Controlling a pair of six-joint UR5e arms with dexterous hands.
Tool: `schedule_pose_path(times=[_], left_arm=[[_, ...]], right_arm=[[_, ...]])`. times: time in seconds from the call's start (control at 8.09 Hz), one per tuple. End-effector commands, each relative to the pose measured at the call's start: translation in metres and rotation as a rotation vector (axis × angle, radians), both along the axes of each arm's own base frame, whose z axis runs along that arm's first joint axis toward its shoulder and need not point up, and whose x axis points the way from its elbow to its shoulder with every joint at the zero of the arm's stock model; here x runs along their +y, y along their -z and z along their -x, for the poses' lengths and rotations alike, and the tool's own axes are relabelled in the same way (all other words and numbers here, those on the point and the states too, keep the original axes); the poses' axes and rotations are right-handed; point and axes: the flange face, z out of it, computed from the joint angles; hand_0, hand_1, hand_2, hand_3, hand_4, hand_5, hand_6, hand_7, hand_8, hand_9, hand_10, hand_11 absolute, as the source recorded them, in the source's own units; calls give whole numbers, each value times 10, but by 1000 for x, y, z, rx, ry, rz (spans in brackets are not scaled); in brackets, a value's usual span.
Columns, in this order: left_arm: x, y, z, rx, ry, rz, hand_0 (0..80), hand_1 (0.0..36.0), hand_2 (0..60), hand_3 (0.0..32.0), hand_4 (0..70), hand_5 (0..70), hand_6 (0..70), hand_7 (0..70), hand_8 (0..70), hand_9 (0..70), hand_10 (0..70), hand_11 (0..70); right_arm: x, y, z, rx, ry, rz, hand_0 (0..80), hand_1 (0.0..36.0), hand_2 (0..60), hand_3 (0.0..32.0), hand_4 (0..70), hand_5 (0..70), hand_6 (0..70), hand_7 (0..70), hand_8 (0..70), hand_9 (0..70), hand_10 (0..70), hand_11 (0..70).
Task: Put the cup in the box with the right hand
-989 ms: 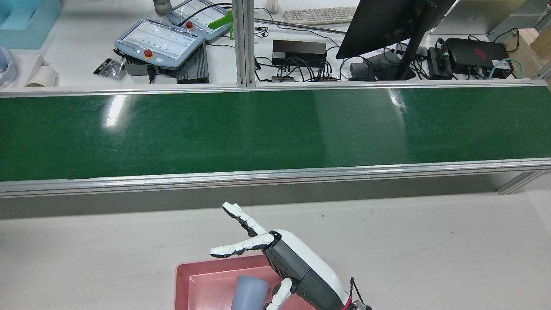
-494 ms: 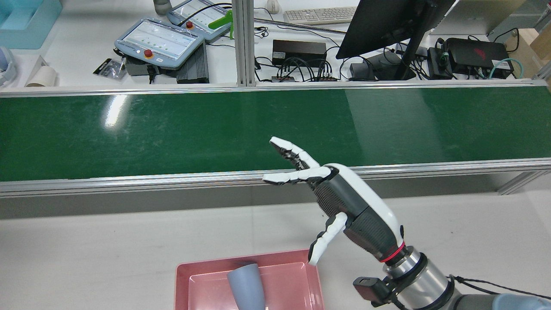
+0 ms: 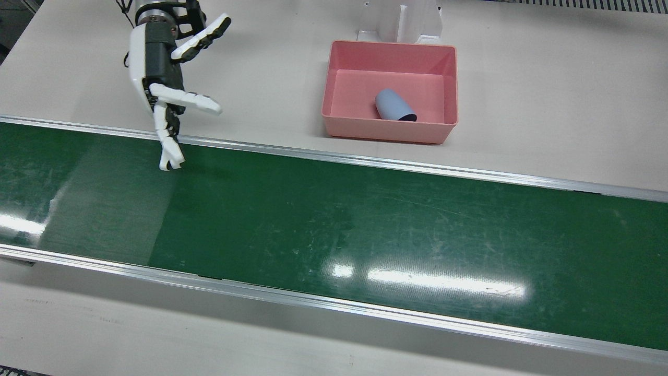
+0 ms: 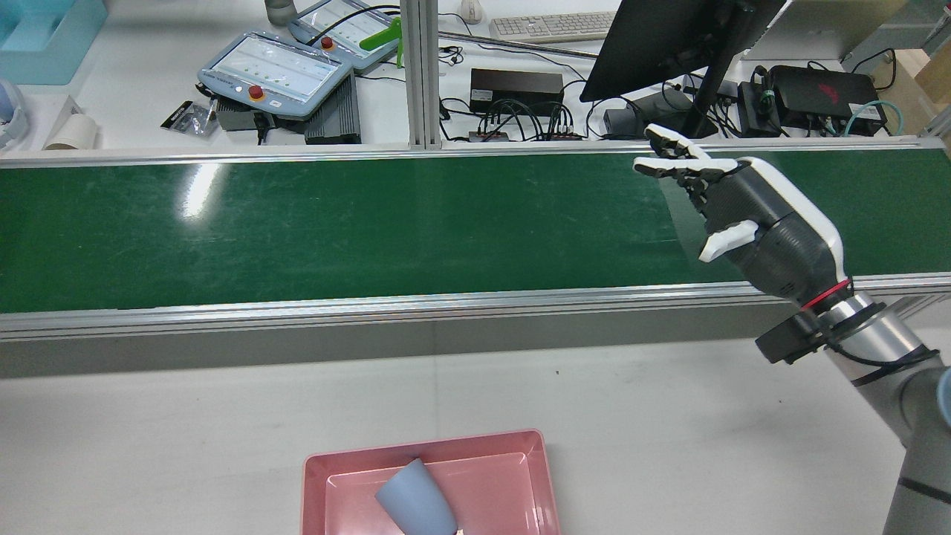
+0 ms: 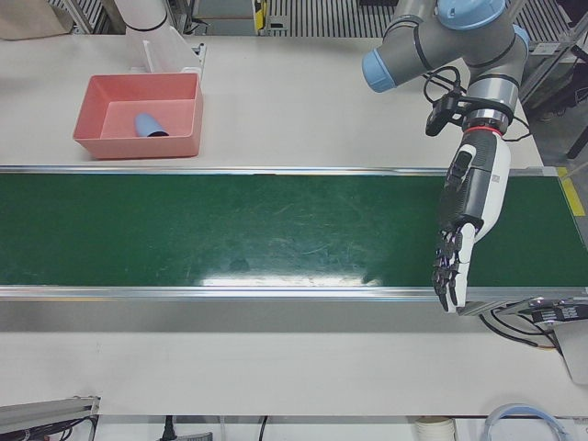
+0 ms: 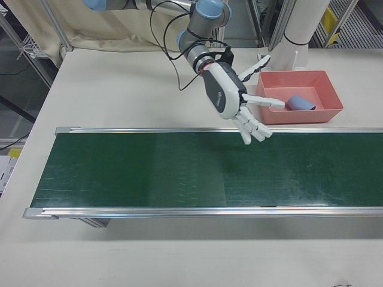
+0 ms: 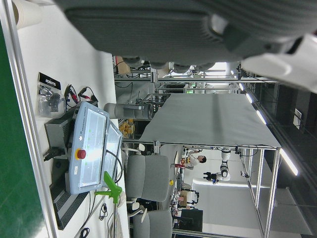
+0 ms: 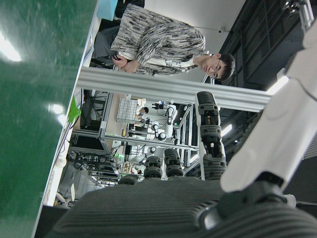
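The grey-blue cup (image 4: pixel 416 507) lies on its side inside the pink box (image 4: pixel 540 461), which stands on the white table near the robot. It also shows in the front view (image 3: pixel 394 105) inside the box (image 3: pixel 389 130) and in the right-front view (image 6: pixel 301 104). My right hand (image 4: pixel 750 215) is open and empty, fingers spread, raised over the green belt well to the right of the box; it also shows in the front view (image 3: pixel 159 73) and the right-front view (image 6: pixel 227 92). My left hand (image 5: pixel 470 197) is open and empty, fingers stretched across the belt, far from the box.
The green conveyor belt (image 4: pixel 371 223) with aluminium rails runs across the whole station. Beyond it stand teach pendants (image 4: pixel 275 74), a monitor (image 4: pixel 669 44) and cables. A white pedestal (image 3: pixel 399 21) stands just behind the box.
My right hand has let go of the cup, lifted out of the box and swung right and forward over the belt. The cup stays in the box, slightly rolled.
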Motion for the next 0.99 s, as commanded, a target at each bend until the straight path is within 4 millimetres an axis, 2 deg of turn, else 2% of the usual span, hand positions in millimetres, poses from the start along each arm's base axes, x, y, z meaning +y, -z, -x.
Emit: schedule_pose_path(times=[0.0, 0.12, 0.25, 0.37, 0.49, 0.62, 0.74, 0.87], left_arm=[[0, 0, 0, 0, 0, 0, 0, 0, 0, 0, 0, 0, 0, 0, 0, 0, 0, 0], [0, -1, 0, 0, 0, 2, 0, 0, 0, 0, 0, 0, 0, 0, 0, 0, 0, 0], [0, 0, 0, 0, 0, 0, 0, 0, 0, 0, 0, 0, 0, 0, 0, 0, 0, 0], [0, 0, 0, 0, 0, -1, 0, 0, 0, 0, 0, 0, 0, 0, 0, 0, 0, 0], [0, -1, 1, 0, 1, 2, 0, 0, 0, 0, 0, 0, 0, 0, 0, 0, 0, 0], [0, -1, 0, 0, 0, 0, 0, 0, 0, 0, 0, 0, 0, 0, 0, 0, 0, 0], [0, 0, 0, 0, 0, 0, 0, 0, 0, 0, 0, 0, 0, 0, 0, 0, 0, 0], [0, 0, 0, 0, 0, 0, 0, 0, 0, 0, 0, 0, 0, 0, 0, 0, 0, 0]], right_arm=[[-62, -84, -163, 87, -109, 146, 471, 59, 43, 0, 211, 28, 42, 172, 46, 109, 11, 25], [-66, -121, -209, 97, -169, 201, 470, 61, 44, 0, 187, 30, 43, 172, 48, 111, 15, 31], [-66, -163, -246, 105, -193, 217, 474, 49, 29, 0, 198, 31, 46, 189, 52, 121, 23, 42], [-62, -214, -279, 94, -211, 215, 466, 55, 41, 0, 164, 32, 47, 188, 56, 126, 31, 54], [-54, -251, -308, 82, -256, 183, 472, 34, 13, 0, 190, 33, 55, 226, 67, 148, 42, 70], [-55, -260, -309, 68, -255, 174, 459, 50, 46, 0, 159, 34, 63, 260, 75, 164, 52, 84], [-50, -284, -309, 54, -249, 215, 471, 22, 0, 0, 189, 36, 69, 287, 88, 185, 61, 97], [-52, -286, -309, 54, -247, 220, 455, 35, 35, 0, 182, 35, 73, 303, 99, 204, 67, 105]])
